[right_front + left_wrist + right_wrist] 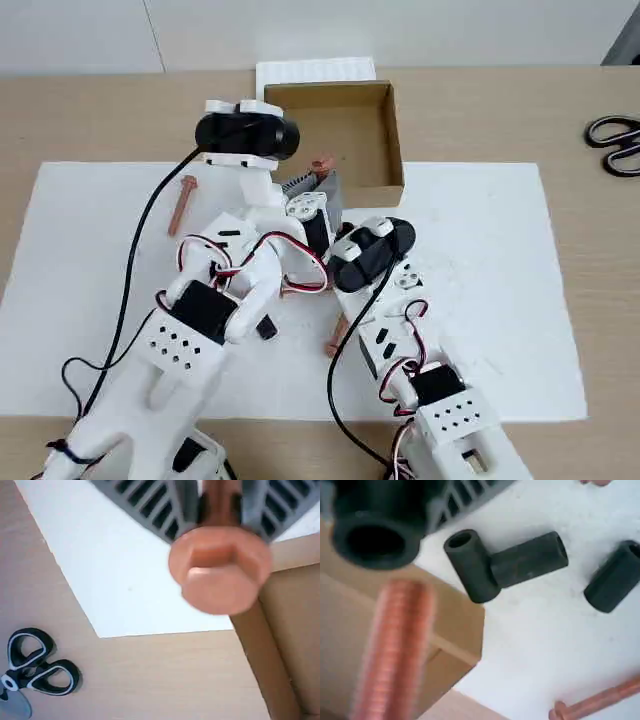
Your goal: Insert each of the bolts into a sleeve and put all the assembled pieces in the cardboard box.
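- My left gripper is clamped on a bolt, just beside a corner of the cardboard box.
- My right gripper grips a sleeve, bore open.
- The bolt's threaded shank lies just ahead of that bore, seemingly off-axis.

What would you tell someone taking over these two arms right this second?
Left claw shut on a bolt, beside the cardboard box.
Right claw shut on a sleeve, next to that bolt's thread, not yet joined.
Loose on the white sheet: three sleeves, three bolts.
Done: nothing assembled, nothing boxed that I can see.
Left: join every pair, then box them.
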`<action>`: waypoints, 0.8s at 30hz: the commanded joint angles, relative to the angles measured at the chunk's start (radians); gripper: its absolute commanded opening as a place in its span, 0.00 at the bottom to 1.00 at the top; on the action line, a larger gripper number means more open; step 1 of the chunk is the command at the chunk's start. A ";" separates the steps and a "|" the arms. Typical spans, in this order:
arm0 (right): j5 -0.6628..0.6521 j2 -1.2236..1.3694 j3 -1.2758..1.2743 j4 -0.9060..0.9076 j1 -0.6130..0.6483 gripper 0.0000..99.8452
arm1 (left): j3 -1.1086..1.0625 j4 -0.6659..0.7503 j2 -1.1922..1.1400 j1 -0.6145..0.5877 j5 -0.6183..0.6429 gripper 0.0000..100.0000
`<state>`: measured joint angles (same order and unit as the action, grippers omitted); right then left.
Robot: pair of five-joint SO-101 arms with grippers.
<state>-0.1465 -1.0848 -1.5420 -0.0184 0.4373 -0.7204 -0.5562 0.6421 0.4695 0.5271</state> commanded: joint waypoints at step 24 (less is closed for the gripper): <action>0.003 -0.010 0.061 0.002 0.021 0.00 | 0.104 0.055 0.023 0.037 -0.084 0.01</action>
<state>-0.1450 -1.1001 -1.5251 -0.0199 0.4388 -0.7173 -0.5393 0.6406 0.5048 0.4611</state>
